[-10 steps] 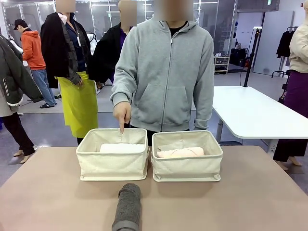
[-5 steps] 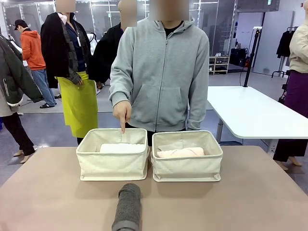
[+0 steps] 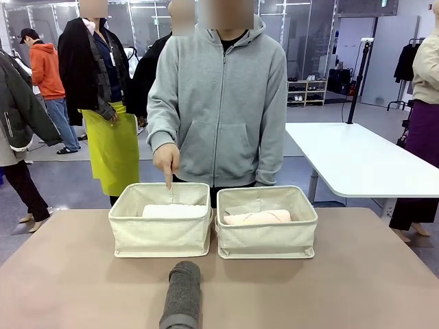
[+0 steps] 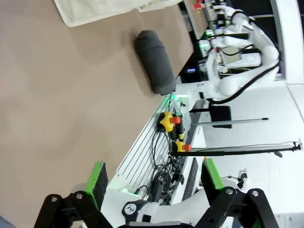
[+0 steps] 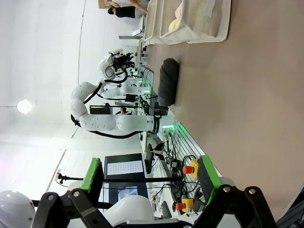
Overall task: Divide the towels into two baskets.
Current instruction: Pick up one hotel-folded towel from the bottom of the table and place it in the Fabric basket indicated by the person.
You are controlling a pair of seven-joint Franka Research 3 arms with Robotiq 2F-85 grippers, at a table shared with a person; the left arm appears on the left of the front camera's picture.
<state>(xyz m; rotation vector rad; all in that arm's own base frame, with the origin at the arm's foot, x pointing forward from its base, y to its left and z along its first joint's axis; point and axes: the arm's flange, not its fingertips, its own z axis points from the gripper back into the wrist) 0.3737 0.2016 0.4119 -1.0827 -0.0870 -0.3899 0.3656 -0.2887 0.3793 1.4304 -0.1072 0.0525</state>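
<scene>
Two baskets sit mid-frame: left basket [image 3: 162, 229] holding the white towel [image 3: 173, 211], right basket [image 3: 266, 232] the pink one [image 3: 257, 217]. The person has shuffled left, hand [image 3: 167, 159] still pointing into the left basket — that's the cue for the grey towel [image 3: 182, 295] at the counter's [image 3: 357, 288] lower centre. Wrist views add both grippers, left [image 4: 151, 179] and right [image 5: 150, 175], fingers apart, empty.

A white side table [image 3: 357, 161] stands on grey floor [image 3: 68, 178].
</scene>
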